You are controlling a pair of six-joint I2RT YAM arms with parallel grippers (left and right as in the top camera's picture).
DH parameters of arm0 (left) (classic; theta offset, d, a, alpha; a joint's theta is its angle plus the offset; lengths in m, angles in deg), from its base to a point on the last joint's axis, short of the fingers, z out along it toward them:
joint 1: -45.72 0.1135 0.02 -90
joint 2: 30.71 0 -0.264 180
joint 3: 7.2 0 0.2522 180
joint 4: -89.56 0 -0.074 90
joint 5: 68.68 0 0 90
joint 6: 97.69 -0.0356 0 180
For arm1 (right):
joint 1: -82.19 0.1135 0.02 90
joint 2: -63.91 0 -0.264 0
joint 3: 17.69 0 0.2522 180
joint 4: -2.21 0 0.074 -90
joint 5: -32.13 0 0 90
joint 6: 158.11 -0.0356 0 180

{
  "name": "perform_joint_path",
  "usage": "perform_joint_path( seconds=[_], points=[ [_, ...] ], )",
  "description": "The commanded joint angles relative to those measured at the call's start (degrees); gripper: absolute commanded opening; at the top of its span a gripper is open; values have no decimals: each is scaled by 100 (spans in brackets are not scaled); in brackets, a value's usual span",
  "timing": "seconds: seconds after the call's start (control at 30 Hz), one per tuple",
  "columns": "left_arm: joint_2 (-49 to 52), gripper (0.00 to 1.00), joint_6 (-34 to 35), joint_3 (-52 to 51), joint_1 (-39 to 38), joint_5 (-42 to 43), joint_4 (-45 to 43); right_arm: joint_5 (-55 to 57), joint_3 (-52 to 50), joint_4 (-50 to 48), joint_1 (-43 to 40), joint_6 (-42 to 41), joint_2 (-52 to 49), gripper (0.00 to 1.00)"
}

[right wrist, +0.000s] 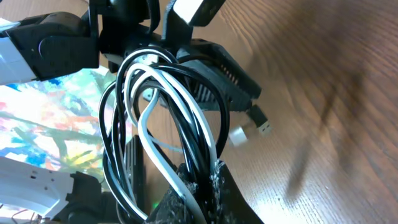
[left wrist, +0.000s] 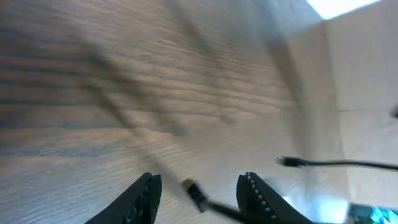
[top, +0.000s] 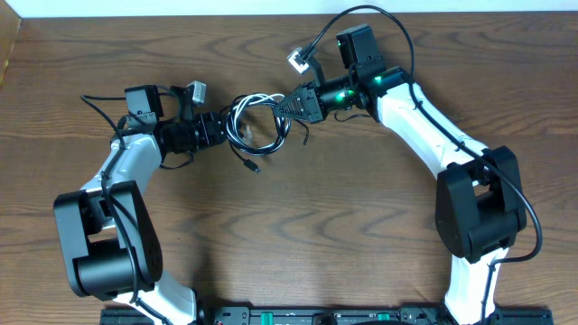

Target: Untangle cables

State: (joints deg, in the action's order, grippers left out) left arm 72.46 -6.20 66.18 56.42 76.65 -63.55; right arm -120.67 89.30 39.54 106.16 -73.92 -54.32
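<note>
The cables (top: 242, 116) are a bunch of black and white loops hanging between my two grippers at the middle back of the table. My right gripper (top: 291, 106) is shut on several strands (right wrist: 186, 106), pinched between its fingertips (right wrist: 208, 177). A white plug (right wrist: 238, 135) and a black plug (right wrist: 262, 124) dangle beside the bunch. My left gripper (top: 226, 128) is at the bunch's left edge. In the left wrist view its jaws (left wrist: 200, 177) stand apart, with a black plug end (left wrist: 194, 191) hanging loose between them above the wood. A loose black end (top: 253, 167) trails toward the front.
The wooden table (top: 343, 226) runs to a pale wall at the back. Another black cord with a plug (left wrist: 292, 162) lies past the left fingers. The arms' own thick black wires run to small pale wrist cameras. Both arm bases stand at the front.
</note>
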Motion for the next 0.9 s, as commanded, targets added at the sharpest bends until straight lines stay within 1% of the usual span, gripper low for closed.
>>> perform_joint_path(
  seconds=[0.0, 0.1, 0.17, 0.27, 0.3, 0.4, 0.47, 0.53, 0.57, 0.63, 0.7, 0.77, 0.87],
  points=[
    [-52, 44, 719, 24, -11, -1569, 195, -313, 7, 90, 37, 76, 81, 1],
    [-52, 44, 1510, 24, -2, -2955, 507, -310, 7, 136, 33, 76, 81, 1],
    [-52, 44, 1609, 24, 24, -3193, 597, -310, 7, 157, 33, 76, 81, 1],
    [-55, 44, 1685, 24, 151, -3156, 656, -256, 7, 243, 22, 76, 81, 1],
    [-57, 44, 1685, 24, 205, -3018, 658, -157, 7, 302, 13, 76, 81, 1],
    [-66, 43, 1670, 26, 393, -2059, 625, -28, 7, 420, 2, 76, 81, 1],
    [-63, 44, 1488, 26, 516, -1156, 603, -31, 7, 433, 0, 74, 81, 1],
    [-63, 43, 1067, 26, 597, -46, 614, -24, 4, 428, 0, 70, 81, 1],
    [-63, 42, 894, 24, 601, 365, 614, 15, 7, 431, 0, 44, 81, 1],
    [-63, 40, 483, 24, 599, 1443, 612, 339, 4, 461, 2, -149, 81, 1],
    [-63, 37, 254, 24, 581, 2203, 614, 651, 4, 472, 2, -317, 81, 1],
    [-63, 34, 260, 24, 573, 2546, 625, 870, 7, 457, 0, -555, 81, 1],
    [-63, 32, 254, 24, 542, 2544, 743, 1198, 7, 431, 0, -868, 81, 1]
  ],
)
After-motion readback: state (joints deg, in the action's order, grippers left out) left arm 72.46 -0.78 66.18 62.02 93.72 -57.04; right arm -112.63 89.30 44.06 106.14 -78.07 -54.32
